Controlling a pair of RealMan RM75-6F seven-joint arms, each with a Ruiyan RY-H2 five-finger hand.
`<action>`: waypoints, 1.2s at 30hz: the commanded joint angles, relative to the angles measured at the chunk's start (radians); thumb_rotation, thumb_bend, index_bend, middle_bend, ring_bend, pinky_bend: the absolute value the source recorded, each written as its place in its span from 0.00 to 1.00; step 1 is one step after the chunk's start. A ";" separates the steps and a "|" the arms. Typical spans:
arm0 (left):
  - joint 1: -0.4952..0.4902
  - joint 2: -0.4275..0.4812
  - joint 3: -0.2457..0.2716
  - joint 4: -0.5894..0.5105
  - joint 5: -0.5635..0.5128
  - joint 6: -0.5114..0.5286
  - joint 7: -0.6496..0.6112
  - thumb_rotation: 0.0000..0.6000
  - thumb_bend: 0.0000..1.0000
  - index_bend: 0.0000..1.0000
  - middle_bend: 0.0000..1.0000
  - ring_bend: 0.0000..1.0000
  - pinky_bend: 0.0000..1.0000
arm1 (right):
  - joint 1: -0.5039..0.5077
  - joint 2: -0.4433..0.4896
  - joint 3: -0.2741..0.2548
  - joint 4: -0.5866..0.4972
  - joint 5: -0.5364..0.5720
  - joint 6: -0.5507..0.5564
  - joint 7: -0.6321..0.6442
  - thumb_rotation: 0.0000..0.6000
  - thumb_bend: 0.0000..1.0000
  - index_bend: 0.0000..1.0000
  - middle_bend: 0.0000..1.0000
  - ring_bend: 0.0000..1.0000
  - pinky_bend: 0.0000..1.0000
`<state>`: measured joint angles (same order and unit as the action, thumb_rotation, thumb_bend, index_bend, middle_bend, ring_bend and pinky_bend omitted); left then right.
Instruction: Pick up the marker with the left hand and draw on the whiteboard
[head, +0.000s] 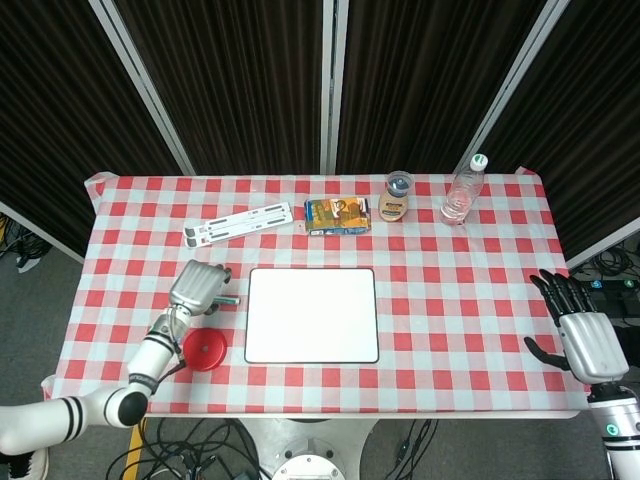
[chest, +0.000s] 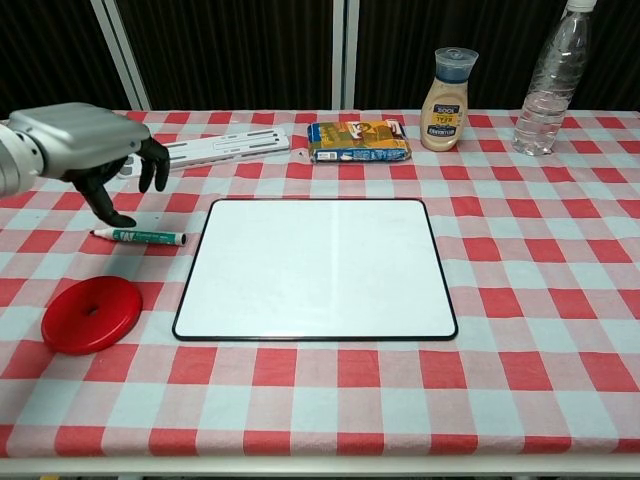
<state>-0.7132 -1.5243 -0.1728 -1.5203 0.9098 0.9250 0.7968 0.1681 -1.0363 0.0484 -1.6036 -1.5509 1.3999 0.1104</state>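
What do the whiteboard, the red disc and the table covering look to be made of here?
The whiteboard looks like a glossy coated panel in a thin dark frame: a soft sheen runs across its white face. The red disc seems to be moulded plastic, smooth with a slight shine and a centre hole. The table covering looks like thin red-and-white checked cloth or plastic sheet; slight wrinkles show, so either is possible.

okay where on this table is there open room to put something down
Bare cloth lies right of the whiteboard out to the table edge, and along the front edge below it. It is crowded on the left, where the left hand hovers over the marker by the red disc.
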 joint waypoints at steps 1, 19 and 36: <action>-0.039 -0.091 0.038 0.034 -0.099 0.074 0.108 1.00 0.22 0.43 0.44 0.70 0.89 | -0.003 -0.005 -0.003 0.009 0.003 -0.001 0.010 1.00 0.17 0.00 0.03 0.00 0.00; -0.112 -0.188 0.049 0.135 -0.307 0.125 0.267 1.00 0.28 0.45 0.47 0.72 0.90 | -0.007 -0.010 -0.007 0.026 0.009 -0.005 0.027 1.00 0.17 0.00 0.03 0.00 0.00; -0.133 -0.213 0.067 0.173 -0.313 0.132 0.257 1.00 0.32 0.48 0.50 0.73 0.91 | -0.008 -0.013 -0.008 0.034 0.018 -0.013 0.034 1.00 0.17 0.00 0.03 0.00 0.00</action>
<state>-0.8454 -1.7372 -0.1062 -1.3483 0.5970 1.0573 1.0533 0.1608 -1.0498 0.0404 -1.5698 -1.5330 1.3867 0.1447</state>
